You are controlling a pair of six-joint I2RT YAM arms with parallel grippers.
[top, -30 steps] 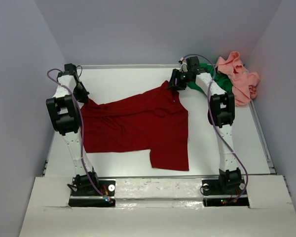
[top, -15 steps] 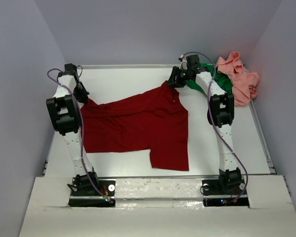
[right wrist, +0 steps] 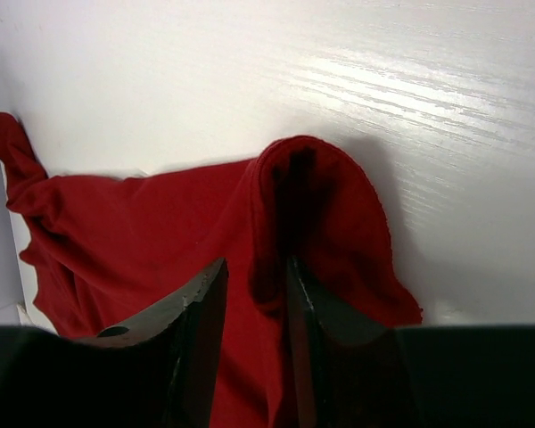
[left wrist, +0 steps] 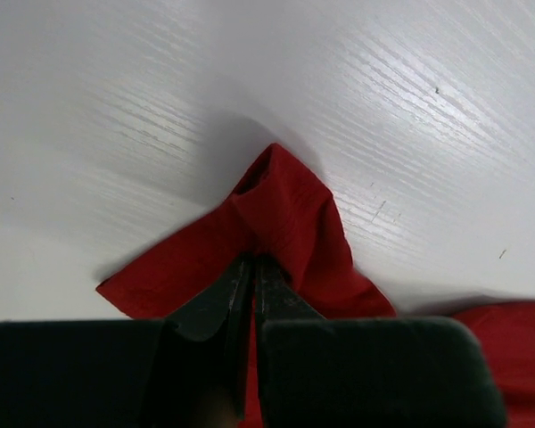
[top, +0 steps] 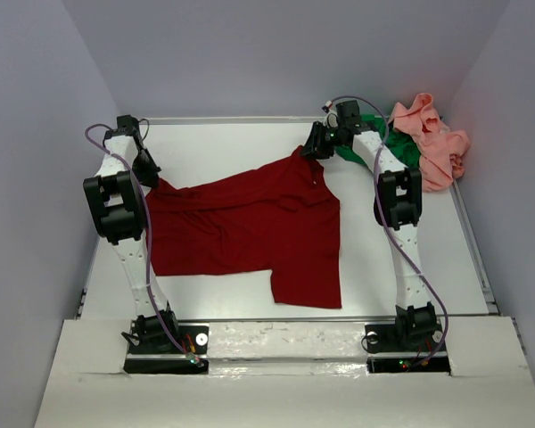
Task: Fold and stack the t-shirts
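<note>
Pinching dark red t-shirt (top: 250, 223) at its edge, left hand (left wrist: 254, 260) reaches forward.

The left end effector (left wrist: 253, 267) pinches a bunched dark red t-shirt (left wrist: 290, 223) corner — white table (left wrist: 160, 89) beneath.

The red shirt (top: 250, 227) lies spread mostly flat and creased across the middle of the tabletop (top: 232, 147), at the centre of the top view. Its lower right part reaches further down the frame than its left. Its left tip and upper-right tip are each bunched into a raised peak. The green shirt (top: 401, 147) sits crumpled at the upper right. The pink shirt (top: 435, 144) is heaped just right of it, touching it.
</note>
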